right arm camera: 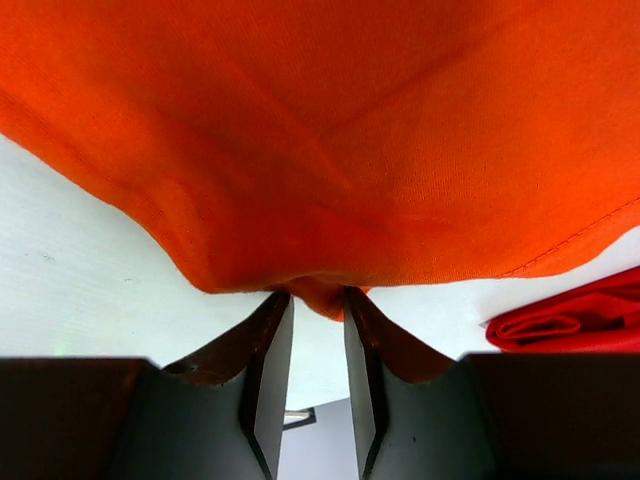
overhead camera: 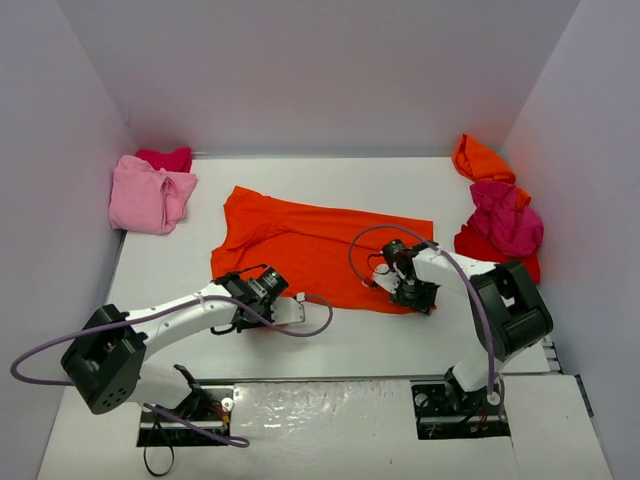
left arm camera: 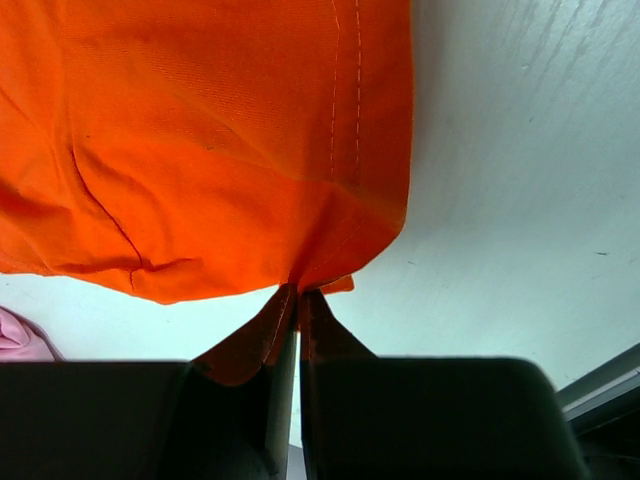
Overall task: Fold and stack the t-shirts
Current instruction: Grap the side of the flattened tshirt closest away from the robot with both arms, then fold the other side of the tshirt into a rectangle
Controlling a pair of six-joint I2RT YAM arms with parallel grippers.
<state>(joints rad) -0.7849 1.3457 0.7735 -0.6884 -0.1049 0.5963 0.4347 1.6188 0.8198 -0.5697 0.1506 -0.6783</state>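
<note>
**Fingers on both arms pinch the near edge of the orange-red tee**

Left fingers [left arm camera: 250,345] are clenched almost flush on a small tuck of the orange-red tee [overhead camera: 310,245] at its near left edge. In the left wrist view the cloth puckers to a point where they meet, with a stitched hem running up the tee's right side. Right fingers [right arm camera: 262,350] grasp the same tee near its near right corner. A narrow gap shows between them, and a bunched fold of cloth is drawn down into their tips.

The tee lies spread across the middle of the white tabletop [overhead camera: 400,340], wrinkled, with its left part reaching farther back than its right.

At the far left corner sits a crumpled light pink tee [overhead camera: 148,198], with a deep pink tee [overhead camera: 165,158] just behind it and touching it. At the far right, against the wall, an orange tee [overhead camera: 482,160] lies farthest back. A magenta tee [overhead camera: 505,222] is heaped on top of a red tee [overhead camera: 495,255], whose edge also shows at the lower right of the right wrist view.
</note>
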